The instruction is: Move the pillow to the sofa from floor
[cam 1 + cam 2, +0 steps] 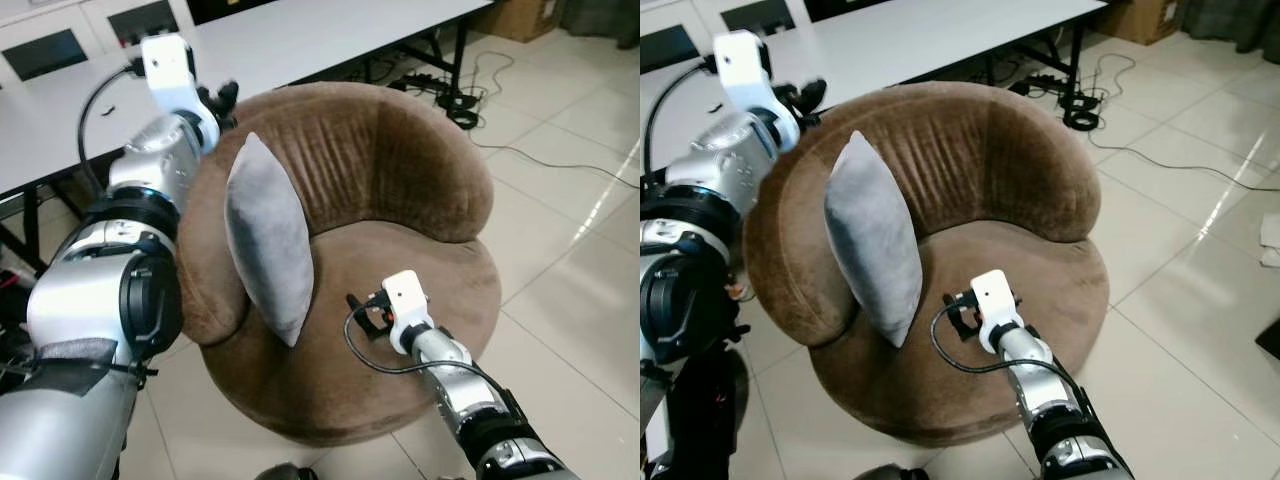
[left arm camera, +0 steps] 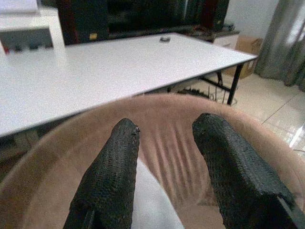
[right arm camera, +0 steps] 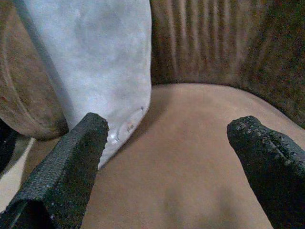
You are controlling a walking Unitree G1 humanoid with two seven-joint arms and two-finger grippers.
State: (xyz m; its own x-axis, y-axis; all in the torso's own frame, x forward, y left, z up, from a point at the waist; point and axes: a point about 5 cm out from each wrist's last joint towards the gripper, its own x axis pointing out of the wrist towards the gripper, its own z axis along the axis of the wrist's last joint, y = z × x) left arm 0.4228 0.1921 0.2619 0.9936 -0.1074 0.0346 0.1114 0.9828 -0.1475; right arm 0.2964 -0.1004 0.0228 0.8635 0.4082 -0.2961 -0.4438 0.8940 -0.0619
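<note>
A grey pillow stands on its edge on the round brown sofa, leaning against the sofa's left arm. My left gripper is raised at the sofa's upper left rim, just above the pillow's top corner. In the left wrist view its fingers are open with nothing between them, and a pale bit of pillow shows below. My right gripper hovers open over the front of the seat, close to the pillow's lower corner and not touching it.
A long white table runs behind the sofa. Black cables lie on the tiled floor at the back right, beside a cardboard box. Open tiled floor lies to the sofa's right.
</note>
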